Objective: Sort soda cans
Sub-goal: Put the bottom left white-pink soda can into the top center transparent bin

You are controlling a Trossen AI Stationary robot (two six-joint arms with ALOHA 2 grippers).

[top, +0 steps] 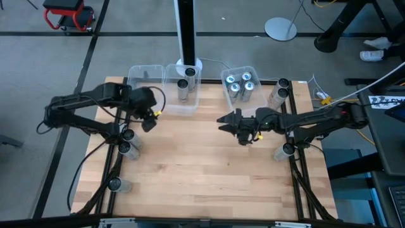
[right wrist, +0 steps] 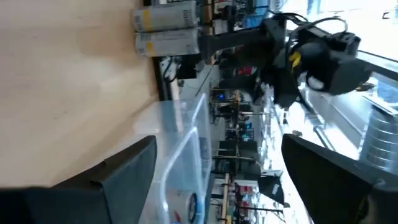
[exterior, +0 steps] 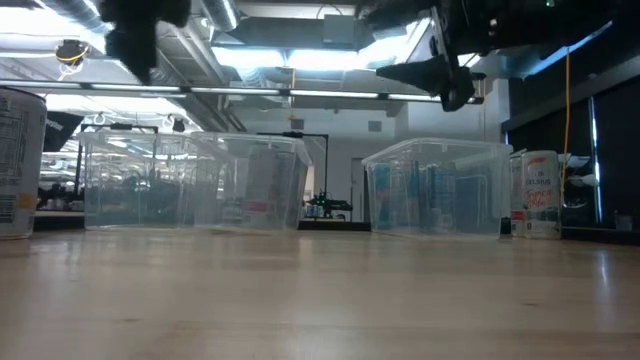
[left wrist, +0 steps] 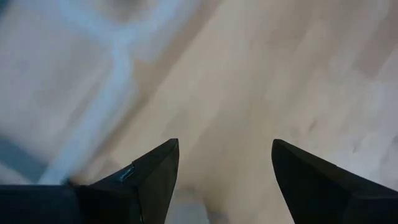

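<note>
- Left tool (top: 149, 120): jaws stand apart, nothing between them; it hangs above the counter (top: 202, 171), just off the near corner of the left clear bin (top: 147, 79).
- Right tool (top: 229, 121): jaws wide, empty; it hangs over the counter's middle, just in front of the right clear bin (top: 240, 85).
- Loose soda cans nearest the left tool: two upright cans (top: 129, 143) at the counter's left edge, just below and outboard of that tool; a third can (top: 115, 184) stands farther along the same edge.
- Loose cans nearest the right tool: one upright can (top: 284, 151) behind its wrist at the right edge; two more (top: 279, 94) beside the right bin.
- Long axis: every loose can appears vertical, so a side approach with jaws level seems required.
- Judgement: the left arm is nearer its pair of cans.
- Sorted so far: silver cans with bluish tops (top: 240, 87) in the right bin; plain silver cans (top: 185, 85) in the middle bin (top: 183, 88).
- Labels: print shows on the cans in the low view but cannot be read.
</note>
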